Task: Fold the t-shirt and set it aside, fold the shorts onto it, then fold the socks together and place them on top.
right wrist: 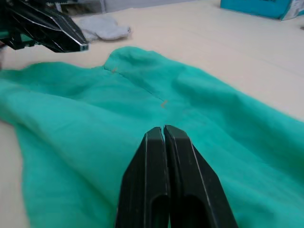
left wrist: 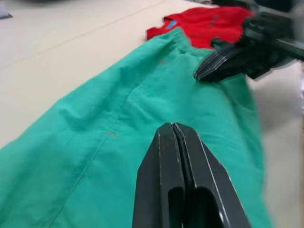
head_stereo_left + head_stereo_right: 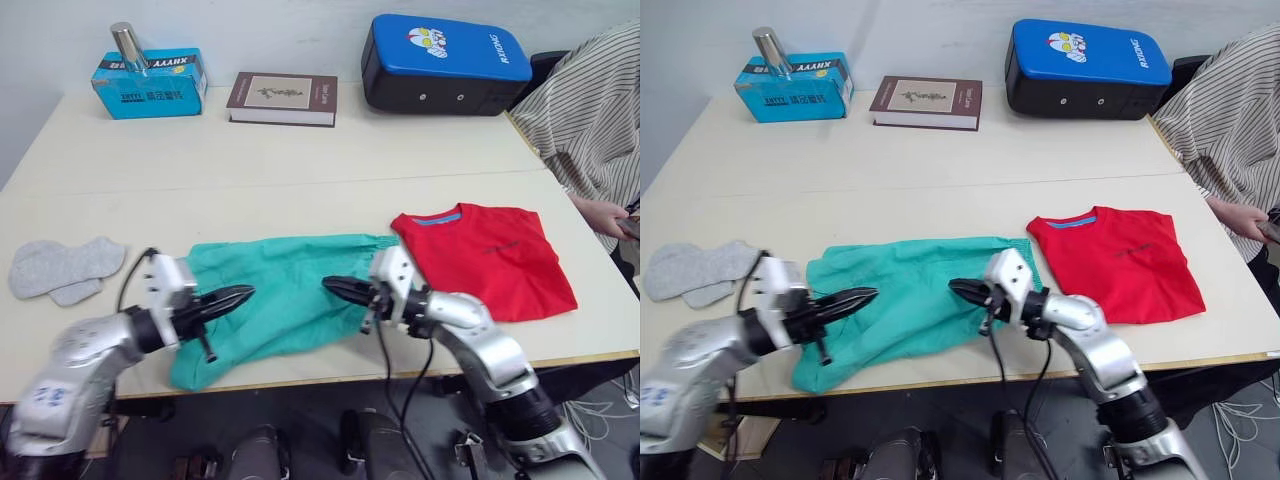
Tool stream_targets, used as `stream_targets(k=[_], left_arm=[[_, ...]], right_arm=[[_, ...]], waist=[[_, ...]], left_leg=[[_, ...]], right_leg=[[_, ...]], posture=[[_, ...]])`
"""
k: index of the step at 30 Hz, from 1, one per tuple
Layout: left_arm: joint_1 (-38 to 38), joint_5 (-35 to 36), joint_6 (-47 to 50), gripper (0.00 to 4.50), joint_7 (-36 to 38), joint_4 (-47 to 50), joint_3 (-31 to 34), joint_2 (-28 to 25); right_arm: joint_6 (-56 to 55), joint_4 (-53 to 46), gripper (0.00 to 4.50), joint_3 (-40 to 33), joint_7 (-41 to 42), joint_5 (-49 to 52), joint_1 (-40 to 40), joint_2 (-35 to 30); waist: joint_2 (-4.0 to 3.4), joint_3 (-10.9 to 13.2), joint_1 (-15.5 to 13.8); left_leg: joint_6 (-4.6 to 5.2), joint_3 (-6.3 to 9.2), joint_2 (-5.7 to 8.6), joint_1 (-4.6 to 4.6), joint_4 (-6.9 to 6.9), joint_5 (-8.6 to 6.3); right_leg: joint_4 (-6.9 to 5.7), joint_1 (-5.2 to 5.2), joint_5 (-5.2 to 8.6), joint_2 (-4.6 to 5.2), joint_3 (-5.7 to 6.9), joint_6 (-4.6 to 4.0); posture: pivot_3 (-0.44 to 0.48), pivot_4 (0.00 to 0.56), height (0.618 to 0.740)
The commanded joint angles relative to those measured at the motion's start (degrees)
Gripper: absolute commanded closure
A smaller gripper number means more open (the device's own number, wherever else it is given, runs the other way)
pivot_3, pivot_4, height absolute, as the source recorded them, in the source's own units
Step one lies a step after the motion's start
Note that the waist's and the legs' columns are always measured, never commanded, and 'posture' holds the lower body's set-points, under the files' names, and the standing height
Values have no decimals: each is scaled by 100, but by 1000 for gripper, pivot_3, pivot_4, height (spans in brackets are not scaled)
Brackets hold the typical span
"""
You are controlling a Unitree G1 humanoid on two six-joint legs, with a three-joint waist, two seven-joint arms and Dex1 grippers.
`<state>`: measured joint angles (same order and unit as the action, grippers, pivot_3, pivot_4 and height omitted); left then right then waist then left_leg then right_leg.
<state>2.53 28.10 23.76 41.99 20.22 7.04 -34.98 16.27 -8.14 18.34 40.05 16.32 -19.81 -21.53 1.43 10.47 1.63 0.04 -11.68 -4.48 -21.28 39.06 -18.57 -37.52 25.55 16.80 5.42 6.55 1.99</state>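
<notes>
Shorts (image 3: 285, 300) of teal-green fabric lie spread flat on the table (image 3: 250, 190), directly beneath and between both grippers, their long axis running from one gripper to the other. Left gripper (image 3: 243, 293) hovers over the leg end, fingers pressed together and holding nothing; right gripper (image 3: 331, 286) hovers over the waistband end, likewise closed and empty. The tips point toward each other across the cloth, so each arm is nearest its own end. Just beyond the right gripper, touching the waistband, lies the folded red t-shirt (image 3: 490, 255). Well outside the left gripper sit the grey socks (image 3: 65, 268). Folding the shorts looks to be the step in hand.
</notes>
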Motion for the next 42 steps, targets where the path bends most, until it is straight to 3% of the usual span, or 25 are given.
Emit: stream_targets(k=[1,5,7,16,25,29,34,42], left_arm=[[327,-1041,-440,4500,-759,-518,-601,396],[409,-1686,-464,4500,-1349,-1014,-871,740],[260,-1777,-415,4500,-1505,-1221,-679,724],[-20,-1678,-997,4500,-1289,-1730,-260,550],[862,-1351,-1716,4500,-672,-1919,-145,508],[1276,-1297,-1490,4500,-414,-1715,-306,468],[1802,-1310,-914,4500,-229,-1329,-816,633],[2217,-1913,-939,4500,-629,-2415,-1461,1398]], right_arm=[[-203,274,4452,196,-444,-632,-132,294],[-712,1169,4452,-238,-1191,-1006,-36,669],[-769,1410,4452,-787,-1588,-932,66,642],[-954,1315,4452,-2067,-1732,-279,423,497],[-340,215,4452,-1805,-1664,-110,456,789],[-116,-74,4452,-1859,-1729,-22,385,910],[299,-720,4452,-1781,-1460,272,263,800],[-579,648,4452,-1312,-1428,-577,393,813]], waist=[[3,-2,0],[5,-3,29],[7,-6,15],[-32,-70,-97],[-37,-69,-52],[-60,-49,112],[-69,-34,-42],[-66,-34,9]], left_leg=[[0,0,-2,0,0,0],[0,-5,-8,5,-1,0],[-2,-4,-12,8,-1,1],[13,7,5,17,-2,-2],[11,21,1,3,-10,1],[37,385,172,-25,-167,163],[52,366,179,-20,-177,168],[53,342,174,-6,-186,166]], right_leg=[[4,0,-1,0,0,1],[1,1,-1,-3,-1,1],[-1,1,1,-3,0,-1],[-4,-12,-2,19,-2,3],[-1,-15,-2,13,11,4],[96,-181,-9,187,361,31],[123,-177,-11,183,298,41],[147,-185,-21,165,274,58]], posture=[[0,150,740],[0,150,740],[0,150,740],[0,150,740],[0,150,740],[0,150,740],[0,150,740],[0,150,740]])
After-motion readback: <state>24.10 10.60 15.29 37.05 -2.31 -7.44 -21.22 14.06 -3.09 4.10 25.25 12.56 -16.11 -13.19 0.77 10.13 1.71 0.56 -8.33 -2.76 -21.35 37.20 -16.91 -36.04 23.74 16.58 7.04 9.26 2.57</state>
